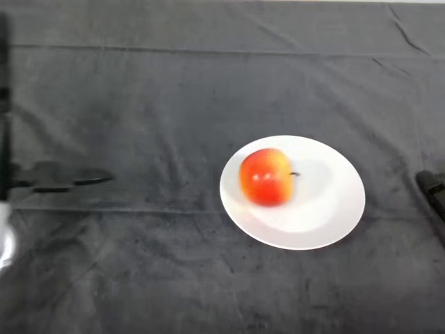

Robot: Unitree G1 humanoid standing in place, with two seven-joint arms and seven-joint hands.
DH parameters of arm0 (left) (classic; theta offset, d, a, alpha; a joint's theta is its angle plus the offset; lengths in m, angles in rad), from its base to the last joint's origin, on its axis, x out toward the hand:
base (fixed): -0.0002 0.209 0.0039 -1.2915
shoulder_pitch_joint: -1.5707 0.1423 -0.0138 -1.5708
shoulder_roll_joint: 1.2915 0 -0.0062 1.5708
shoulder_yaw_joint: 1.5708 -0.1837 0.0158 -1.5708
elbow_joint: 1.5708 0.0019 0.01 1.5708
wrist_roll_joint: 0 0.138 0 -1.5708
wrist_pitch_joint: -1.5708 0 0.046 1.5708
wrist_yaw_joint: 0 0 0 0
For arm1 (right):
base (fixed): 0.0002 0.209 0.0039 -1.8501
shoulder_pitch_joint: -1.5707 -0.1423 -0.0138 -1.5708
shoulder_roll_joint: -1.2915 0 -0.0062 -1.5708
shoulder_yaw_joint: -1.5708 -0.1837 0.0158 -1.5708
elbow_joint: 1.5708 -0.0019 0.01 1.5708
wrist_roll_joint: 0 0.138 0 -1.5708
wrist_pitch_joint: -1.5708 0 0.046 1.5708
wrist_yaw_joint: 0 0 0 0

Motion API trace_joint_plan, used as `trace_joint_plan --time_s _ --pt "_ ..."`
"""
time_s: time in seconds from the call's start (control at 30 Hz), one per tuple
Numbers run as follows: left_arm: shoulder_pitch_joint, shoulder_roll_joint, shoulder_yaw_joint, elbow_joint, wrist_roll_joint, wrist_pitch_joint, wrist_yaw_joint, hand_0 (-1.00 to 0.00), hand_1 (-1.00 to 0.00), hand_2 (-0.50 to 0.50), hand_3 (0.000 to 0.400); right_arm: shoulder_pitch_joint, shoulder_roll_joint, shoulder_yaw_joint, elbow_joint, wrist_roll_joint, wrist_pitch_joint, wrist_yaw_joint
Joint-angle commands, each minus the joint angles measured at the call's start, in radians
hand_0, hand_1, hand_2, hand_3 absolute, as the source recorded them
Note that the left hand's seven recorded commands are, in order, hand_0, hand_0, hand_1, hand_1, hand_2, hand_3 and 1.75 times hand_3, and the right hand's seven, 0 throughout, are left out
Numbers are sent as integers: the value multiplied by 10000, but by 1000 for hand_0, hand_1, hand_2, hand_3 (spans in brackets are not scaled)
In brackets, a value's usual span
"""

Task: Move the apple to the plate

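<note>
Item 1: apple [265, 177], red with a yellow flush, lying on its side on the left half of the plate [327, 209], stem pointing right toward the plate's centre. Item 2: white round plate, resting flat on the dark cloth of the desk [174, 90], right of centre. Item 3: left arm, seen with its hand at the left edge, well apart from the plate; the hand holds nothing, though its opening cannot be told. Status, as judged: apple delivered, task seemingly complete. Risks: the apple sits near the left rim and could roll off if the desk is jolted; a dark object [432, 189] at the right edge, possibly robot hardware, lies beside the plate.
</note>
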Motion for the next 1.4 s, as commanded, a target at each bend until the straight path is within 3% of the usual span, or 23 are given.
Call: trace_joint_plan --time_s 0.03,0.2,0.5,0.87,1.4 --pt "337 812 487 386 -379 -278 -176 0 0 0 0 -123 -227 39 -114 -35 55 -39" --pt "697 1075 1472 1094 -1056 -630 -618 0 0 0 0 -128 -233 37 -103 -33 57 -34" --pt "1163 1046 2808 2575 -1782 -1430 -1298 0 0 0 0 -141 -246 32 -70 -31 61 -20" --pt "1367 1549 4401 4204 -3005 -1543 -2549 0 0 0 0 -162 -268 25 -16 -29 63 5" --pt "568 1799 5508 6081 -3274 -1441 -2931 0 0 0 0 -193 -298 14 68 -32 62 48"
